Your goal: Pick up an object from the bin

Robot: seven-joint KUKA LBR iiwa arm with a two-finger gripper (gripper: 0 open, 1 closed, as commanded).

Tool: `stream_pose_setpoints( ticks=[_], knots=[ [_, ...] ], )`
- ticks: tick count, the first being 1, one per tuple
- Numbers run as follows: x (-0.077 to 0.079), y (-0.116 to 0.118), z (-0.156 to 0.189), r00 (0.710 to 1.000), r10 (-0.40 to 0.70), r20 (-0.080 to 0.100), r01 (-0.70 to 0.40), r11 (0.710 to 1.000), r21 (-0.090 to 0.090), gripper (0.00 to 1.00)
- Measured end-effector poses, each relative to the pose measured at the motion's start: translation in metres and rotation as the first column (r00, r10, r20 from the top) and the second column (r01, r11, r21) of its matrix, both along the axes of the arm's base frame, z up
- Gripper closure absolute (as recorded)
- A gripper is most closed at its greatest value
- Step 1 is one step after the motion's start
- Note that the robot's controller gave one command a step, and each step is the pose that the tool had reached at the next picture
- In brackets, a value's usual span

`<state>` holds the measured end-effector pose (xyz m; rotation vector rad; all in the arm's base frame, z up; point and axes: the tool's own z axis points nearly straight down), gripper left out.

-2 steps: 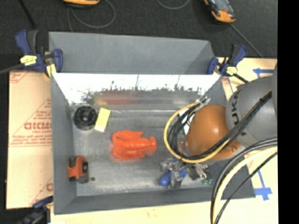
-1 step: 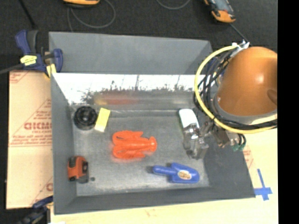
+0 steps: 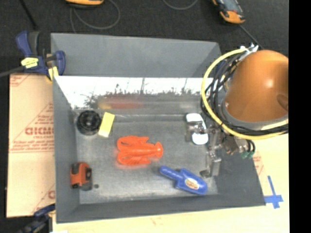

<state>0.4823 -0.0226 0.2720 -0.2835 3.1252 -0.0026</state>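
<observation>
Bin edges: we see the gripper [image 3: 211, 165] low in the right end of the grey bin [image 3: 146, 208], close beside its sloped right wall and under the arm's orange cover [image 3: 257, 86].
Open room: the floor is bare along the middle of the far wall, and also at the near side between the left corner and the blue thing.
Grip: we cannot tell whether it is released or clenched.
Nearest thing: a blue toy with an orange-yellow label [image 3: 185, 178] lies flat at the near right. Its labelled end is just left of the gripper's tip, and we cannot tell if they touch.
Other things: an orange lobster toy [image 3: 138, 150] lies mid-floor. A yellow block [image 3: 106, 124] and a black round thing [image 3: 88, 121] sit at the far left, and an orange-and-black thing [image 3: 80, 175] at the near left, all well apart from the gripper.
</observation>
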Motion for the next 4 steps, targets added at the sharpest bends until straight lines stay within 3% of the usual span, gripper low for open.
stream_pose_setpoints(
  ticks=[1, 2, 3, 4],
  knots=[
    [0.000, 0.000, 0.000, 1.000, 0.000, 0.000, 0.000, 1.000, 0.000, 0.00],
    [0.003, 0.029, -0.049, 0.999, 0.036, 0.006, -0.036, 0.999, 0.000, 0.00],
    [0.024, 0.068, -0.072, 1.000, -0.022, -0.005, 0.023, 1.000, 0.002, 0.00],
    [0.041, 0.091, -0.097, 1.000, 0.028, 0.001, -0.028, 1.000, 0.001, 0.00]
  ],
)
